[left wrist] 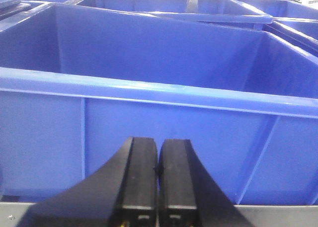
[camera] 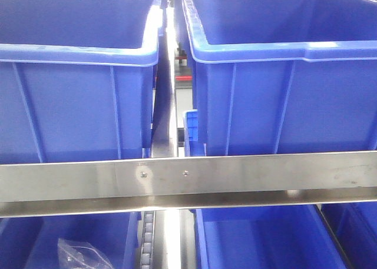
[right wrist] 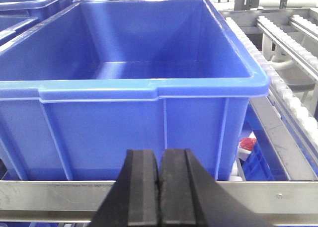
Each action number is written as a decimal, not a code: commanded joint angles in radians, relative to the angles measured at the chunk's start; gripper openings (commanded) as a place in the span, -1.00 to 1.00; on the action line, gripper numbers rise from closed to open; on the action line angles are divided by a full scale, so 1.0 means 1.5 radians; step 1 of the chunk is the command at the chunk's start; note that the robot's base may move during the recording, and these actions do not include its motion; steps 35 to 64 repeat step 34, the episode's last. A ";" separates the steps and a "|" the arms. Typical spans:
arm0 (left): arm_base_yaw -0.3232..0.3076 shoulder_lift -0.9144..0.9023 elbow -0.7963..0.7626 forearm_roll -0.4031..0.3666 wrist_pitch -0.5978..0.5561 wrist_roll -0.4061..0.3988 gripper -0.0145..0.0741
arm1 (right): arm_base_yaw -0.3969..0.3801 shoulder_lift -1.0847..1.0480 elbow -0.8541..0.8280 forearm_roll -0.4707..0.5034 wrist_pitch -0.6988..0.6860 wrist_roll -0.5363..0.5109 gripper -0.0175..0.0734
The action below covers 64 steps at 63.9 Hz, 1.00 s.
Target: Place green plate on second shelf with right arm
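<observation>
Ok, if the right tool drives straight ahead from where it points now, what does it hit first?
Most likely the near wall of the blue bin directly ahead. The right tool is shut and empty, aimed at that wall just above the steel shelf rail. Depth is unclear. No green plate is in view.

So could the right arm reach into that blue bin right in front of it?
Probably yes. The blue bin sits open-topped just beyond the right tool, with nothing seen between them. The tool is shut, empty, and level with the bin's front wall, so it would likely need to rise over the rim first.
</observation>
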 commanded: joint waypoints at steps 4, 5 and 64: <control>-0.003 -0.012 0.027 -0.002 -0.055 -0.003 -0.38 | 0.003 -0.013 -0.014 0.003 -0.064 -0.012 -0.55; -0.003 -0.012 0.027 -0.002 -0.055 -0.003 -0.38 | 0.003 -0.013 -0.014 0.003 -0.064 -0.012 -0.55; -0.003 -0.012 0.027 -0.002 -0.055 -0.003 -0.38 | 0.003 -0.013 -0.014 0.003 -0.064 -0.012 -0.55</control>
